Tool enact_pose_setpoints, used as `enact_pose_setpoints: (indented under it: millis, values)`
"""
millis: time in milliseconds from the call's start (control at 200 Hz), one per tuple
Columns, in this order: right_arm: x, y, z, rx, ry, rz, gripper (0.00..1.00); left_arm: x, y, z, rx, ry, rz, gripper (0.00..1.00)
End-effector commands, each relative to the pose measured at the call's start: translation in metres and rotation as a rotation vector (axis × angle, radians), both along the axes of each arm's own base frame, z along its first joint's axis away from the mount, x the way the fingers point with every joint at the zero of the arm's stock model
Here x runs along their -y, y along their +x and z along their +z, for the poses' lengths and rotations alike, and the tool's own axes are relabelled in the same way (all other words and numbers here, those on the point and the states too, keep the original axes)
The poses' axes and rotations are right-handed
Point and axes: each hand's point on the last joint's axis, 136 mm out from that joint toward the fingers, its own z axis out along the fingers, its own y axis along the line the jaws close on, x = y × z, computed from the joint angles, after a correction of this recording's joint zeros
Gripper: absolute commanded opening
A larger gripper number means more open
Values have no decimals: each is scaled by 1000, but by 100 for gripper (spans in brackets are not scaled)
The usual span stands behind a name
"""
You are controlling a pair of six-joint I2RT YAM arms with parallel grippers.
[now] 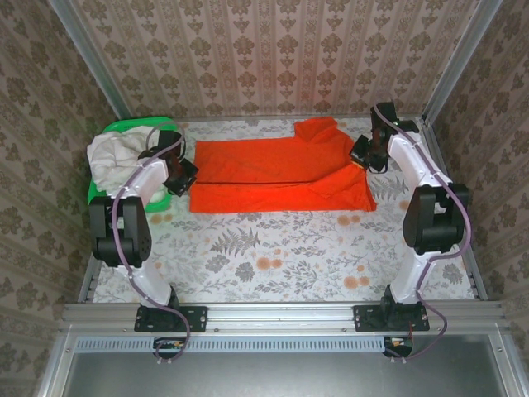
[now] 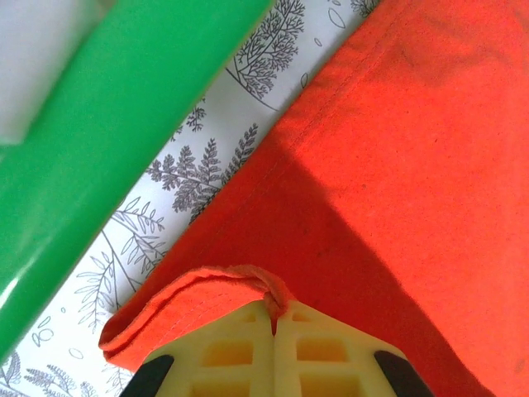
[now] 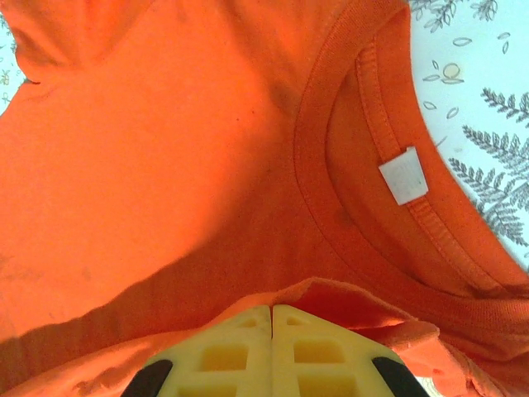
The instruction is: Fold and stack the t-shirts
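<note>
While left pincer [image 2: 274, 313] clamps orange t-shirt [image 2: 397, 165] hem, right pincer [image 3: 272, 313] clamps collar fold, basket [image 2: 99, 149] nearby

The table [image 1: 273, 248] has a pale fern-printed cover. An orange-red t-shirt [image 1: 273, 169] lies spread across its far half. A green basket [image 1: 124, 126] sits at its far-left corner.

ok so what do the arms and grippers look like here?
Left arm and right arm: white shells, black joints and base plates, a purplish cable along each. Fingers pale yellow plastic with square pockets, black at the outer corners.
</note>
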Motion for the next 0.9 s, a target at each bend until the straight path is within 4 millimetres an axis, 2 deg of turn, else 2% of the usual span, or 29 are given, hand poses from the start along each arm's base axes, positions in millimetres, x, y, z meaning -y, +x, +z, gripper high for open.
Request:
enact_pose_setpoints:
  millis: [0,365,635,895]
  values:
    - [6,4,1,-10,-14,6,0,-5,6,4,-1,4,-8,0]
    - [10,14,-10,-30,-12,10,0,-5,14,-4,-18,7,-10,0]
    - [9,22,-24,-49,3,13,0,-3,18,-20,-48,3,-16,0]
    - [10,29,-38,-63,1,13,1,2,33,-29,-32,-20,-38,0]
